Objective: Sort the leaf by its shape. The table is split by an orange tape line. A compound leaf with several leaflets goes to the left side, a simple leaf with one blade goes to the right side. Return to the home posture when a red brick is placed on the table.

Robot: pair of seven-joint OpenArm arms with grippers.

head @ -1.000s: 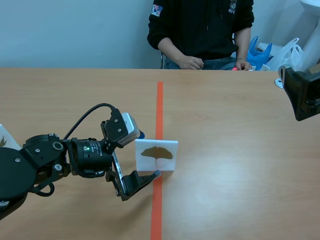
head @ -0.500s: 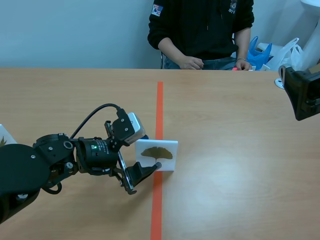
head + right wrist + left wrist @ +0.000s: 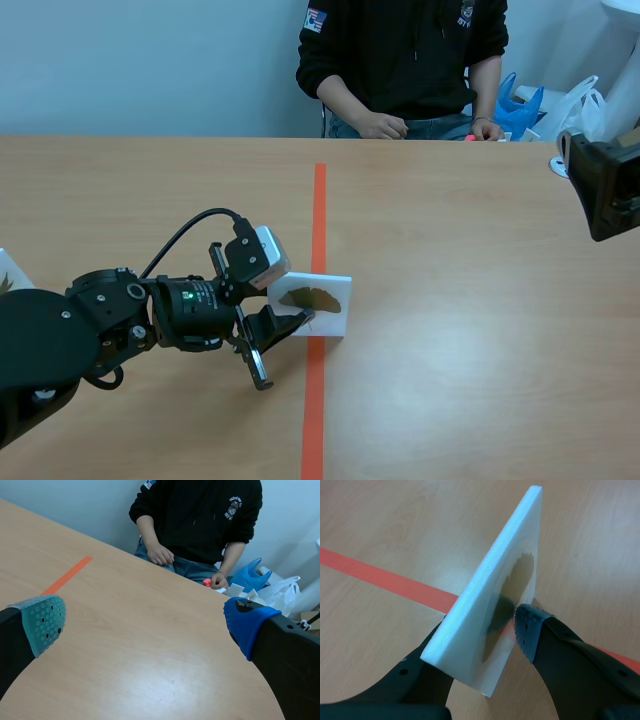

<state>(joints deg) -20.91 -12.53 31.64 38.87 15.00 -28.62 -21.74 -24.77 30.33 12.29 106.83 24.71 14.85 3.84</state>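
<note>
Leaf card [image 3: 492, 582] — white, 1 fan-shaped brown blade — tilted, pinched between left fingers [image 3: 570, 655]

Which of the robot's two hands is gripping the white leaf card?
The left hand: it is shut on the tilted white leaf card at the orange line. The right hand is open and holds nothing.

An orange tape line [image 3: 319, 210] splits the wooden table [image 3: 470, 330]. A white card [image 3: 325, 306] tilts across it, a second card [image 3: 7, 272] well left.
</note>
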